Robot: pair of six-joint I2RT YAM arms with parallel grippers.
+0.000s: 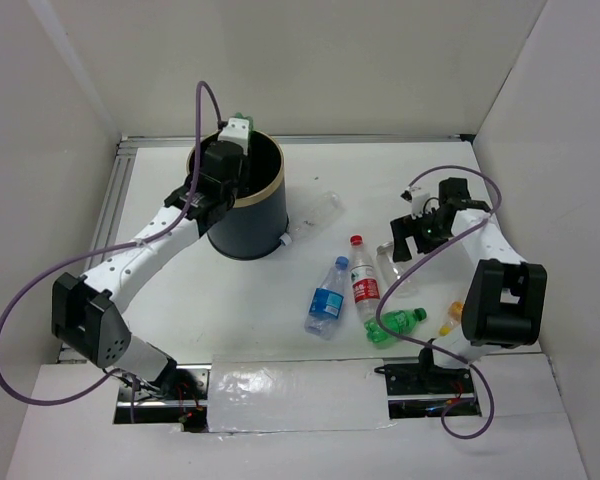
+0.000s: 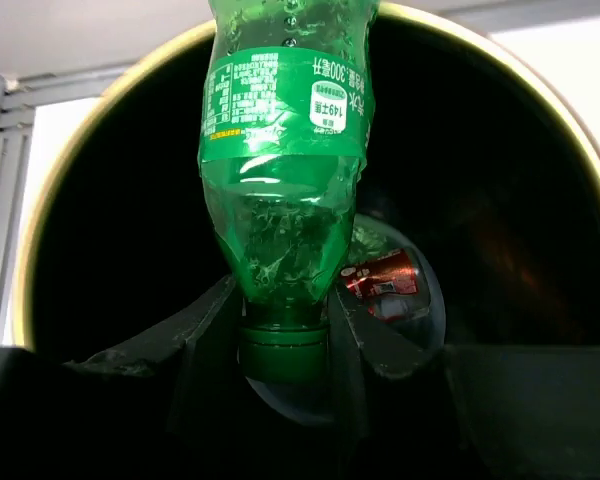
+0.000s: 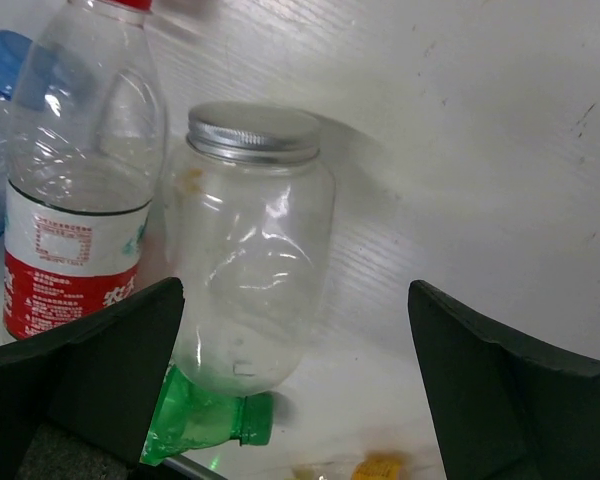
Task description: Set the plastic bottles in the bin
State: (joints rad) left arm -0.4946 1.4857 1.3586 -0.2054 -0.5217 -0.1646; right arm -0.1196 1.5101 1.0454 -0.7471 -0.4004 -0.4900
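Grip on the green bottle (image 2: 285, 150) is sound: the left gripper (image 2: 285, 335) is clamped on its neck just above the cap, and the bottle is held over the open mouth of the bin (image 2: 25, 260). Judge these bottles as light and seemingly empty, with thin walls that dent and glossy labels that slip. Take them at the neck or cap, where they are stiff.

The right gripper (image 3: 295, 395) holds nothing. Its jaws stand wide apart over a clear jar (image 3: 252, 250) with a silver lid, just beside a red-labelled bottle (image 3: 75, 200). A blue-labelled bottle (image 1: 327, 300) and a second green bottle (image 1: 395, 325) lie near on the table (image 1: 200, 320).

You cannot tell whether the jar is glass or plastic. The bin's inside is dark, with one red-labelled item (image 2: 385, 280) showing at the bottom and no count possible. An orange-yellow bottle (image 1: 452, 318) is partly hidden by the right arm.
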